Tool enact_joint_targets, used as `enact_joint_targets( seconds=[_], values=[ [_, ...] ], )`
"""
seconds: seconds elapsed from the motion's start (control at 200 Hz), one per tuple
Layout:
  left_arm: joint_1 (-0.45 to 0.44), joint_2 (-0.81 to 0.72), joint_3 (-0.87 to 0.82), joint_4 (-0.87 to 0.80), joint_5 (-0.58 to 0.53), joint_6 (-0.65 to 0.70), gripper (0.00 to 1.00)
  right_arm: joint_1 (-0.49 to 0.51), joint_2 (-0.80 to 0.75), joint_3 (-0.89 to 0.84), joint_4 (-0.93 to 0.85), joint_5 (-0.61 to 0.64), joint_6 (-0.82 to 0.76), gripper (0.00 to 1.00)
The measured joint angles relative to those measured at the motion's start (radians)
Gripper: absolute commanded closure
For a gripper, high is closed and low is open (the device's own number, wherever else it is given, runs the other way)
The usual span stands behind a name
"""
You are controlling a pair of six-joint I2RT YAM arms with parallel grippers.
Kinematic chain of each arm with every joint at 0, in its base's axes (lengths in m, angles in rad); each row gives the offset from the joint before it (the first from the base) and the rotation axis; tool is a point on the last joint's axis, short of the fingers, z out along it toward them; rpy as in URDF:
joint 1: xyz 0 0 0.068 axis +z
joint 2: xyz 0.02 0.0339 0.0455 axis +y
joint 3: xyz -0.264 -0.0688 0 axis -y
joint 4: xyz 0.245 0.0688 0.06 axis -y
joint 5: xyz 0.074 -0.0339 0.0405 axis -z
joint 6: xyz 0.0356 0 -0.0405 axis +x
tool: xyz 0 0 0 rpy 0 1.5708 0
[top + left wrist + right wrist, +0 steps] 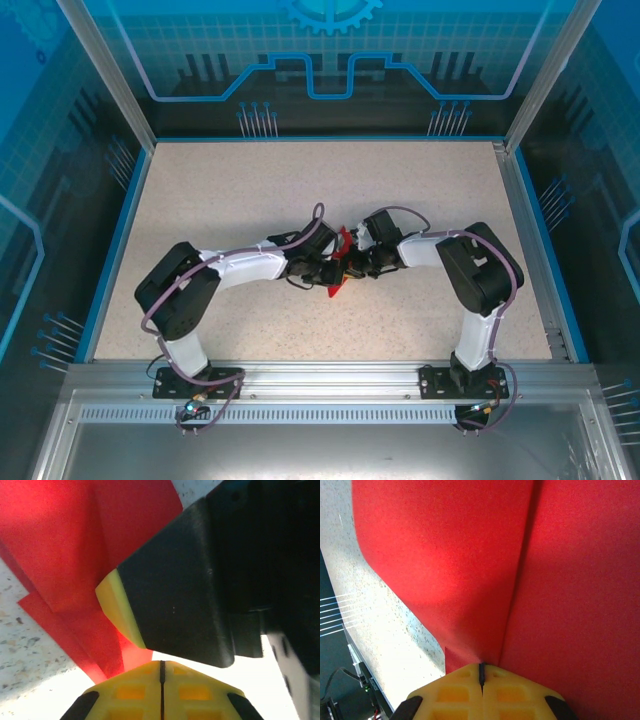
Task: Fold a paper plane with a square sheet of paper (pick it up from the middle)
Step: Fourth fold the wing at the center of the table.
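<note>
The square sheet of paper [338,288] is bright red and folded into layers, resting on the table [250,190] between both grippers at mid table. It reads as creased layers, not a slim dart. In the right wrist view the paper [470,555] has a long crease running straight into my right gripper [481,666], which is shut on it. In the left wrist view the layered paper [75,545] lies left of my left gripper [161,664], whose jaws are shut with no red in the seam. The right gripper's black finger [175,590] crosses close in front.
The two grippers [330,270] [358,262] nearly touch tip to tip. The speckled table has a blue rim [118,230] and metal frame posts [530,90] at the back corners. Bare tabletop spreads behind and to both sides of the arms.
</note>
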Motion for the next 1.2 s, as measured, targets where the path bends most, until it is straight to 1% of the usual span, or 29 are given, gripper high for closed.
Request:
enact_joint_targets(
  seconds=[0.375, 0.695, 1.2],
  values=[
    [-0.003, 0.056, -0.011, 0.005, -0.01, 0.03, 0.92, -0.001, 0.007, 0.0, 0.014, -0.014, 0.008, 1.0],
    [-0.003, 0.056, -0.013, 0.006, -0.016, 0.037, 0.91, -0.001, 0.008, 0.001, 0.014, -0.017, 0.007, 1.0],
    [-0.002, 0.045, -0.058, 0.066, -0.016, 0.036, 0.92, -0.003, 0.01, 0.002, 0.013, -0.021, 0.006, 0.99]
  ],
)
